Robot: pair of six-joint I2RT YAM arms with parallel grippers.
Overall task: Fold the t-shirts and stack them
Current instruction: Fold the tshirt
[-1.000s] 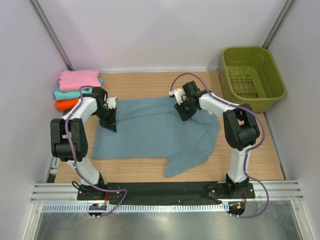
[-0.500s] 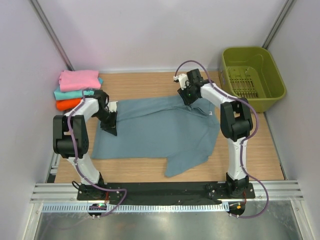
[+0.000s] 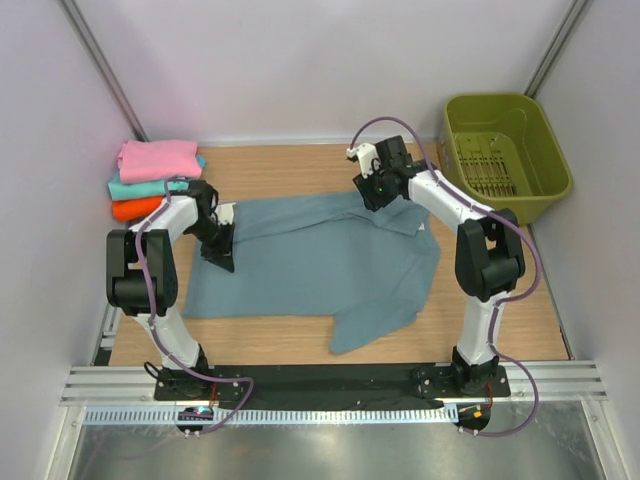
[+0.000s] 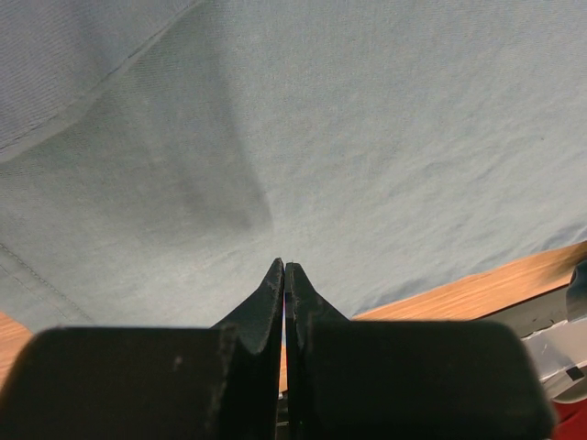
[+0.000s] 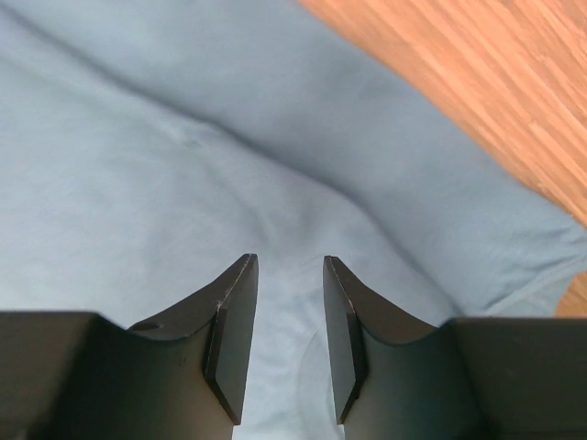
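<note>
Left jaws: fully shut, tips at the left edge of the blue-grey t-shirt (image 3: 310, 265), likely to anchor it; whether cloth is pinched, I cannot tell.
Right jaws: partly parted, empty, over the t-shirt's far edge, placed to pinch.
T-shirt: spread on the table (image 3: 290, 165) between my jaws.
Folded stack (image 3: 150, 175): beyond my left jaws, awaiting this one.

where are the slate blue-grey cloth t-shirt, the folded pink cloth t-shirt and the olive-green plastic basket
slate blue-grey cloth t-shirt (image 3: 310, 262): top external view, middle of its spread body
folded pink cloth t-shirt (image 3: 158, 157): top external view, its top face
olive-green plastic basket (image 3: 515, 207): top external view, its near wall
</note>
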